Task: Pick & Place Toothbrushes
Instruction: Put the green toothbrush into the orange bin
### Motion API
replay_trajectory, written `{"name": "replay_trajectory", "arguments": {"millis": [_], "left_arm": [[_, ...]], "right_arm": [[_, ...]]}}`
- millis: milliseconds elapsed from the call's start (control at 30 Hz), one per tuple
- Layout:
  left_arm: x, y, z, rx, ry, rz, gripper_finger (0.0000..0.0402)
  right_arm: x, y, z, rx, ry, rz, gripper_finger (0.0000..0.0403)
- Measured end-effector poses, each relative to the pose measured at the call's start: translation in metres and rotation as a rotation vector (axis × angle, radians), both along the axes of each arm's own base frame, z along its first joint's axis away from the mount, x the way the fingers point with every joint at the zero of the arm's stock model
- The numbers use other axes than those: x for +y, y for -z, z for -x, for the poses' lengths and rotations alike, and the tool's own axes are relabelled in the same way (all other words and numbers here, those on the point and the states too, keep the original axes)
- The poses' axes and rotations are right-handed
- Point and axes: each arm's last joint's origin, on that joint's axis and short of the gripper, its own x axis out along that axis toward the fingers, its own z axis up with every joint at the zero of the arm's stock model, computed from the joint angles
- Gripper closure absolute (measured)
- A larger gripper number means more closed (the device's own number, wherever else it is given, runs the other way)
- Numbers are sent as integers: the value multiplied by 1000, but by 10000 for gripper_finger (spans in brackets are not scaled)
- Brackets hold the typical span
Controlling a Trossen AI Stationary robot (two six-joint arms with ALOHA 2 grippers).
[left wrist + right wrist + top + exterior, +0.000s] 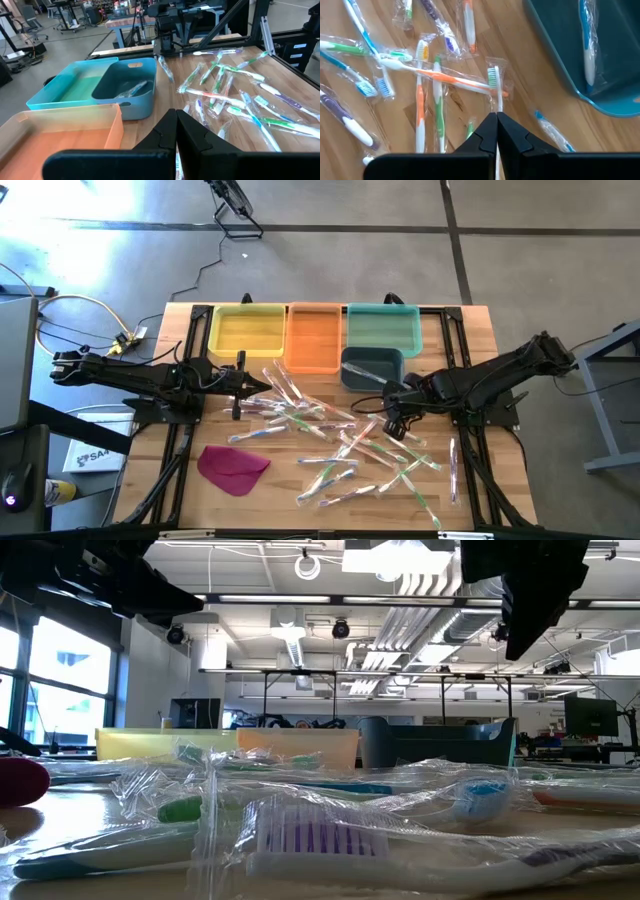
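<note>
You have the toothbrushes [340,442] lying flat and loose across the middle and right of the wooden tabletop, each sealed in a clear, glossy wrapper. Handles show green, orange, blue, purple and white. They point every way, many crossing or overlapping (no neat rows anywhere). One lies apart near the right edge [453,465]. One wrapped blue-handled brush [588,47] already rests inside the dark teal bin.

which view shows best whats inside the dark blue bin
The right wrist view: it looks down into the dark blue bin at a wrapped toothbrush. The left wrist view shows the wrapper smaller; the high view only a glint; the low view just the wall.
</note>
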Motion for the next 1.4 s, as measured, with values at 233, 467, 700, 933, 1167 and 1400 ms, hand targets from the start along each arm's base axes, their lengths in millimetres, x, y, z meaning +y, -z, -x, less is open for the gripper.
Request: {"name": "replay_trajectory", "arguments": {"millis": [233, 467, 700, 933, 1167, 1400], "left_arm": [[0, 0, 0, -1, 0, 0, 402], [0, 0, 0, 0, 0, 0, 402], [0, 0, 0, 0, 0, 0, 402], [0, 0, 0, 0, 0, 0, 402], [0, 0, 0, 0, 0, 0, 402], [0, 0, 0, 1, 0, 0, 402]], "right_arm": [[-1, 1, 4, 36, 38, 5, 388], [-4, 24, 13, 111, 104, 10, 303], [-6, 50, 26, 208, 152, -39, 243], [-5, 67, 23, 138, 151, -88, 245], [-4, 76, 22, 85, 151, -100, 246], [-2, 91, 23, 32, 121, -125, 246]]}}
